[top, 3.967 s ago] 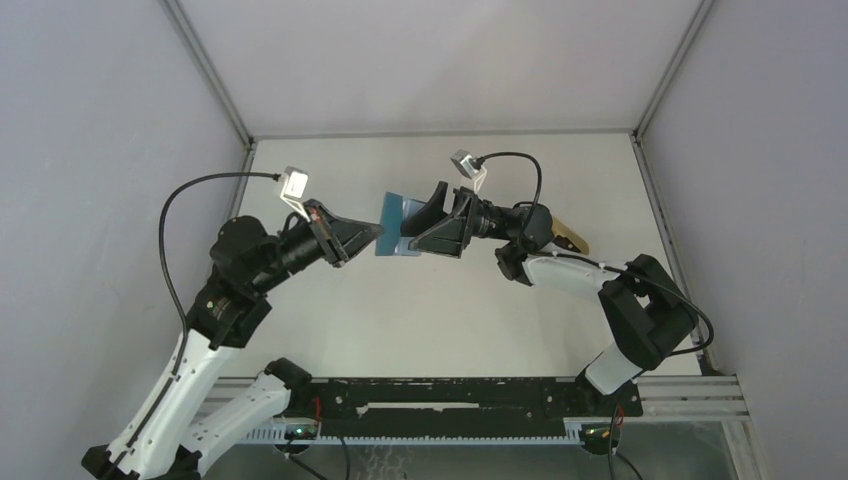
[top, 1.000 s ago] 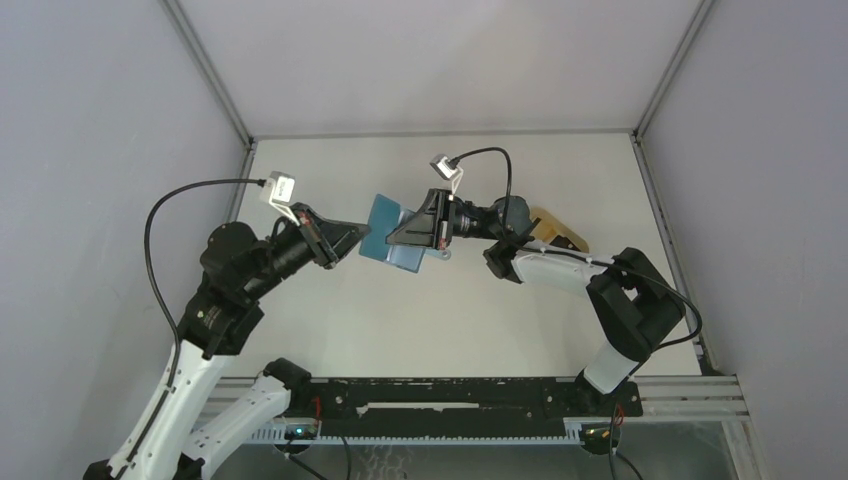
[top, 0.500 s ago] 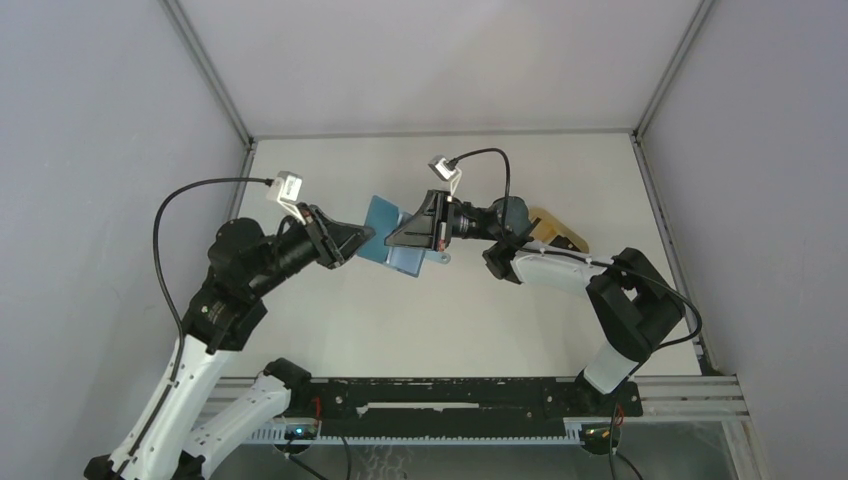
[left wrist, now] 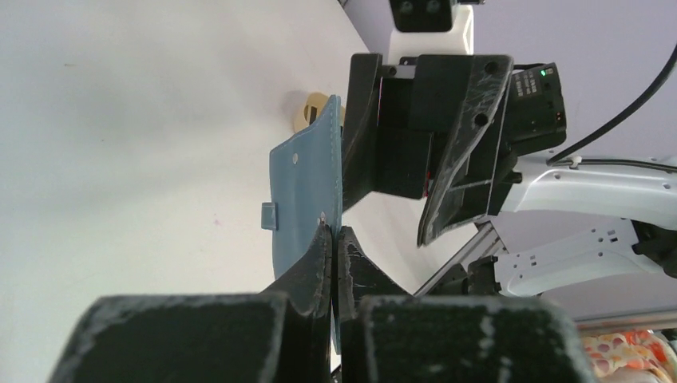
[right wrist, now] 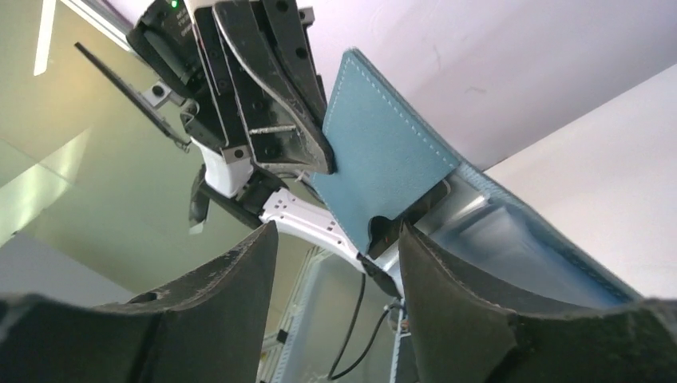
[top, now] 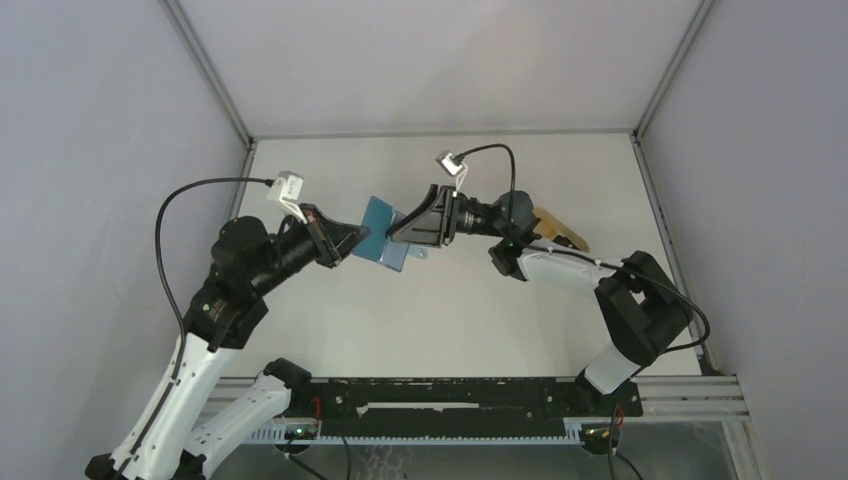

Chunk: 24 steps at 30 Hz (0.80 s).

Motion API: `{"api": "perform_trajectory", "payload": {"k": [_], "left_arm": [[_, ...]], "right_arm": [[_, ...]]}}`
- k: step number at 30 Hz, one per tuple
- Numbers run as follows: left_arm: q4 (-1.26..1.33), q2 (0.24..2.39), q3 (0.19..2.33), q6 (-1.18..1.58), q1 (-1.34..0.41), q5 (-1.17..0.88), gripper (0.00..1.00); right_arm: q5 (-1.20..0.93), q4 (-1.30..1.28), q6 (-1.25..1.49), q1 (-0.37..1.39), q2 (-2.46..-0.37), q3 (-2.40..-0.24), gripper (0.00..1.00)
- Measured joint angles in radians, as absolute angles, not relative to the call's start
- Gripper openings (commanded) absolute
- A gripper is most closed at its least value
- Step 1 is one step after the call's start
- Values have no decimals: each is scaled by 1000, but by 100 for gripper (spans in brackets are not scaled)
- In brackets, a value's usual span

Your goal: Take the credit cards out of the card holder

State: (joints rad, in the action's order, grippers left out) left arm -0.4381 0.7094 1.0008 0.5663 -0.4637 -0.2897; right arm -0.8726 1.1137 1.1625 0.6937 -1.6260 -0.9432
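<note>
**Left claw pinches holder, right claw open**

The opened card holder (top: 380, 218) is held off the table (top: 450, 320) near its centre. Its long axis runs roughly 12-to-6, with the snap tab toward 4. The left gripper (left wrist: 335, 236) clamps a flap from 9 o'clock. The right gripper (right wrist: 335, 239) is at 3 o'clock, jaws apart and holding nothing. A tan object (top: 562, 230) lies further out at 3.

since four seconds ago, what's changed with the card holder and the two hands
The card holder has shifted slightly left. The right hand is open less wide and is not holding it. The left hand is now shut on its edge and holds it alone. The tan object stays where it lay.
</note>
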Motion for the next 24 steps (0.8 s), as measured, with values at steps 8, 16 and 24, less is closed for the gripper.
{"api": "perform_trajectory", "payload": {"k": [8,16,24], "left_arm": [[-412,688,1000,579,-463,-292,0],[-360,686,996,603,-463,-300,0],[-324,686,977,624,-450,-319,0]], "right_arm": [[-854,1071,1132,663,-1596,-943,69],[-850,1073,1132,668,-1605,-943,68],[-850,1077,1132,688,-1605,-943,66]]}}
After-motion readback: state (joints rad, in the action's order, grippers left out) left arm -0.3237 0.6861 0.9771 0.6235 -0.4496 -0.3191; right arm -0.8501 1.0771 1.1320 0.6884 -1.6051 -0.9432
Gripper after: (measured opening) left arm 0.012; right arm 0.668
